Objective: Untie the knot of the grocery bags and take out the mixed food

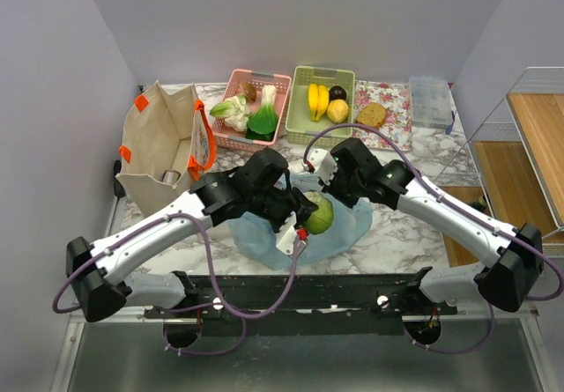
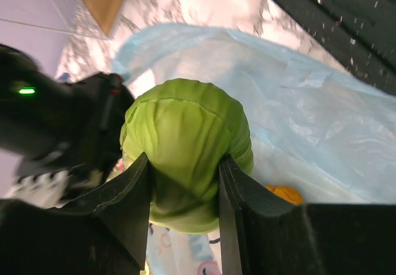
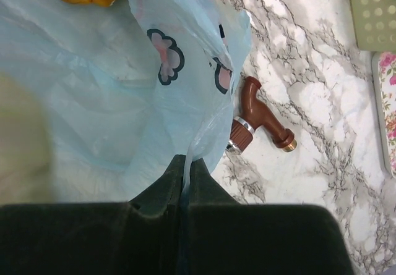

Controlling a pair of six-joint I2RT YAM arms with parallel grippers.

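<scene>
Green cabbage (image 2: 185, 145) clamped at its sides in the left gripper (image 2: 185, 164), jaws part closed and pressed against the leaves, just over the open mouth of the light blue plastic bag (image 2: 309, 102). Bag slumped on the marble table (image 1: 392, 242) near its front edge, between the two arms, crinkled, with pink flower print on one side. Inside it, an orange piece (image 2: 284, 193) just beside the cabbage. No telling where the knot is. Right gripper (image 3: 185, 164) pinched fully together on a thin fold of the bag's rim, on the side opposite the left one. Just beside the bag on the marble, a brown handle-shaped object (image 3: 260, 123) with a silver collar, lying flat. Farther back, a pink basket (image 1: 284, 82) of vegetables, a green basket (image 1: 300, 101) with bananas (image 1: 317, 101), a bread slice (image 1: 372, 114) on a floral mat (image 1: 397, 92), and a clear box (image 1: 430, 101). At far left, a beige tote (image 1: 159, 141) with orange handles, upright.
</scene>
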